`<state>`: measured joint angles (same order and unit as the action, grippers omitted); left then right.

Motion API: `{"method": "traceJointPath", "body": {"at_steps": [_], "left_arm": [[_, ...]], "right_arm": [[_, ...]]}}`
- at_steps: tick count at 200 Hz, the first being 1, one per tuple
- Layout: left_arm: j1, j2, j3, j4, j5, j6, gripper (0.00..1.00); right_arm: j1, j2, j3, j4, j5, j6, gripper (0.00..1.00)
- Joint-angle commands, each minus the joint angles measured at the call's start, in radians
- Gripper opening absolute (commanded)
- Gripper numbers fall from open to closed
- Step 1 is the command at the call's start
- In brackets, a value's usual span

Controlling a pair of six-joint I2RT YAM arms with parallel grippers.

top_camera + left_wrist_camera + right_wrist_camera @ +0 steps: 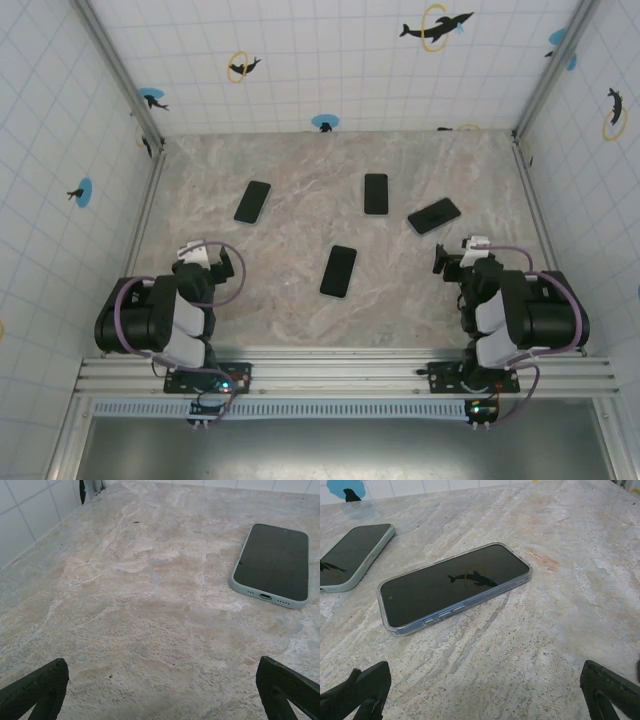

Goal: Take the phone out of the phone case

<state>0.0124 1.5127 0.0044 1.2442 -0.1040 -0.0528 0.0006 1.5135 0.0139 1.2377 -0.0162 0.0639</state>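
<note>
Four dark-screened phones lie face up on the marble table (300, 240). One in a clear case (455, 585) lies at the right (434, 215), just ahead of my right gripper (485, 692), which is open and holds nothing. A phone in a pale green case (352, 555) lies left of it, at the back middle (375, 193). Another pale-cased phone (272, 565) lies at the back left (252, 201), ahead and right of my open, empty left gripper (162, 692). A fourth phone (338, 271) lies in the middle, between my left gripper (230, 262) and right gripper (443, 258).
White tiled walls (330, 60) with dolphin stickers close in the table on the left, back and right. The left wall (30, 515) stands close beside my left gripper. Bare marble lies under both grippers.
</note>
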Motion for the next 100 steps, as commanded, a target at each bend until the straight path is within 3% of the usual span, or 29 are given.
{"method": "traceJointPath", "body": {"at_steps": [1,100], "left_arm": [[0.004,0.003,-0.004,0.035,0.015,-0.009,0.98],[0.003,0.003,-0.004,0.035,0.018,-0.01,0.98]], "right_arm": [[0.006,0.008,-0.02,0.04,0.014,0.0,0.99],[0.006,0.009,-0.014,0.027,0.035,0.008,0.99]]}}
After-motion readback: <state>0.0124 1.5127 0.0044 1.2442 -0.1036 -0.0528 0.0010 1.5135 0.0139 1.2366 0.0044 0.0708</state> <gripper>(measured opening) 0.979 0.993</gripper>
